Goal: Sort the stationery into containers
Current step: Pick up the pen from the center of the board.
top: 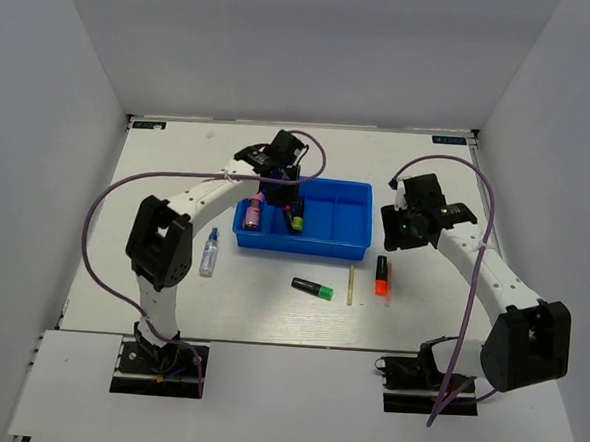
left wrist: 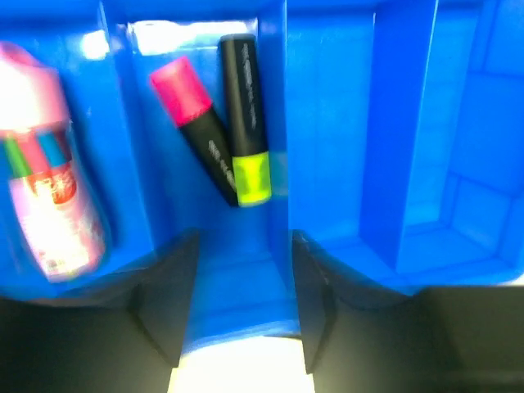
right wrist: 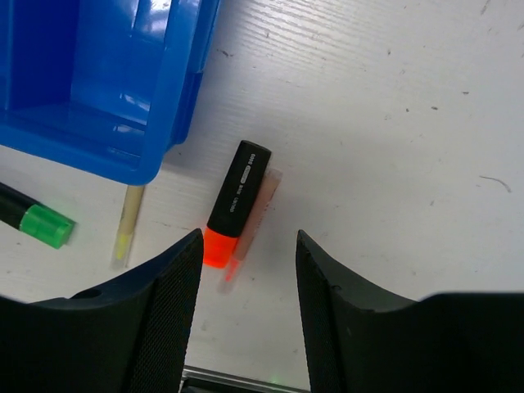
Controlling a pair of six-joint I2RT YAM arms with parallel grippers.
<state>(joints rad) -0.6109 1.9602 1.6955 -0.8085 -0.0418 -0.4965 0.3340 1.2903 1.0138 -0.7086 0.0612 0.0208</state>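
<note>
On the near part of the white desk [top: 269, 320], in front of the blue tray [top: 338, 248], we see a green-ended highlighter [top: 313, 287], a thin pale stick [top: 351, 284] and an orange-ended highlighter [top: 382, 276] lying loose. The right tool [right wrist: 247, 274] hangs above the orange one, fingers apart and empty. Farther back, the left tool [left wrist: 244, 274] hovers over the tray, fingers apart and empty. Below it a pink-ended highlighter [left wrist: 205, 139] and a yellow-ended highlighter [left wrist: 243, 98] lie touching in one compartment.

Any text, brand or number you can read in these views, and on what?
None is legible.
Orange highlighter: white barrel print, too small.
Pink highlighter, yellow highlighter: barrel print blurred.
Pink canister: label blurred.
Far-corner stickers: too small.
</note>
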